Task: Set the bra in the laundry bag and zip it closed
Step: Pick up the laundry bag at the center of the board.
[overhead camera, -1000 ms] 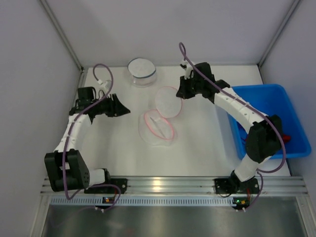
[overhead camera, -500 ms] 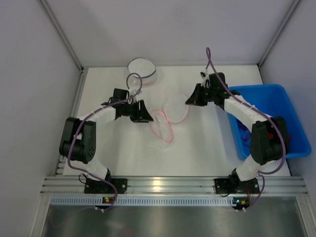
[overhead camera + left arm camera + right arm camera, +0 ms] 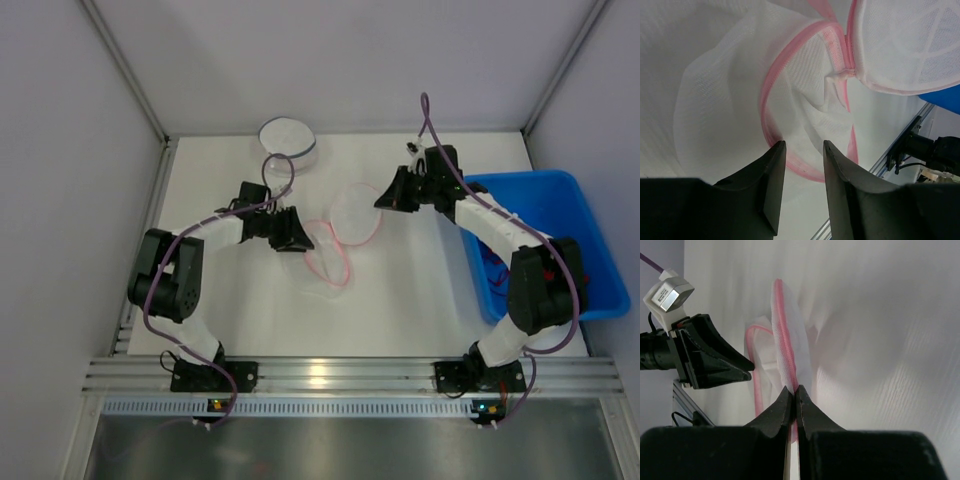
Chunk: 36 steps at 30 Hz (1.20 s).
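Laundry bag [image 3: 335,240] sits mid-frame on the counter [image 3: 230,310] in the top view, opened like a clamshell. Its long axis runs lower left to upper right. Lower half lies flat w/ the pink zip rim [image 3: 765,100] forming an open ring. Upper flap [image 3: 356,212] is tipped up on edge. Bra: can't make it out for sure; there's some crumpled white inside the ring, unclear what.

Right gripper [image 3: 795,390] is pressed together on the flap's pink edge and holds it raised, at the flap's upper-right end. Left gripper [image 3: 804,145] is part-spread w/ nothing between the fingers. It's just left of the lower ring, tips aimed at the near rim, which lies right ahead of them in the wrist view. So the left arm is nearer the flat half, and the next move likely turns on that rim-to-tips line.

Room: bare counter below and left of the bag. Round white tub [image 3: 288,145] is near, toward upper left. Blue bin [image 3: 530,190] is at the right, close behind the right arm, so swing is tight there.
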Available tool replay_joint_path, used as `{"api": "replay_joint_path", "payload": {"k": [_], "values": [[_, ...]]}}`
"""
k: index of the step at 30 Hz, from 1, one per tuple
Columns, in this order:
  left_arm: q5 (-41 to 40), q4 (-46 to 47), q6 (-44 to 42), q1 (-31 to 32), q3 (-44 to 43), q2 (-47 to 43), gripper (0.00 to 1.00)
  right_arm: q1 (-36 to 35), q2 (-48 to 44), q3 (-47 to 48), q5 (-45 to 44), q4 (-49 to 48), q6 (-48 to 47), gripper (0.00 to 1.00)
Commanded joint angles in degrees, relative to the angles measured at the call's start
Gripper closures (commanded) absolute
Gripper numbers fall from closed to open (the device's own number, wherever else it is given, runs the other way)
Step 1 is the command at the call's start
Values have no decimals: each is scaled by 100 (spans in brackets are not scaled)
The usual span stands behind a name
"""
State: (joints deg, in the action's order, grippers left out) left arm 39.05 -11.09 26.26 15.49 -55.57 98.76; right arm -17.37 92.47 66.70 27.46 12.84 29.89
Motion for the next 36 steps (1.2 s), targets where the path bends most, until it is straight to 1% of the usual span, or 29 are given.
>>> {"api": "replay_joint_path", "payload": {"k": [1, 3, 4, 8, 14, 20, 23, 24, 26, 27, 32, 33, 36], "values": [[-143, 28, -42, 7, -130, -321, 59, 137, -185, 116, 40, -291, 35, 100], [-265, 19, 19, 7, 10, -375, 56, 137, -185, 81, 49, -317, 26, 100], [-310, 11, 37, 7, 55, -401, 53, 137, -185, 72, 49, -335, 61, 100], [-512, -51, 10, 7, 108, -393, 53, 137, -176, 36, 13, -335, 43, 100], [-433, -51, 159, 7, 38, -156, 50, 137, -176, 36, -22, -335, 35, 100], [23, 177, 274, 139, -181, 231, 60, 146, -150, 36, 13, -396, 61, 100], [225, 186, 292, 192, -418, 354, 73, 207, -150, 124, -4, -353, 35, 100], [270, 186, 248, 174, -515, 337, 87, 242, -185, 229, -13, -309, 26, 100], [323, 186, 204, 157, -804, 250, 97, 434, -220, 370, -31, -239, -9, 100], [314, 186, 178, 148, -911, 188, 100, 514, -255, 449, -57, -195, -70, 100], [411, 204, -7, 122, -1499, 38, 100, 919, -396, 1134, -530, 191, -466, 100], [358, 204, -16, 113, -1535, 55, 100, 937, -387, 1231, -845, 271, -640, 100], [78, 204, -68, 69, -1588, 257, 100, 945, -273, 1495, -1399, 473, -879, 100]]}}
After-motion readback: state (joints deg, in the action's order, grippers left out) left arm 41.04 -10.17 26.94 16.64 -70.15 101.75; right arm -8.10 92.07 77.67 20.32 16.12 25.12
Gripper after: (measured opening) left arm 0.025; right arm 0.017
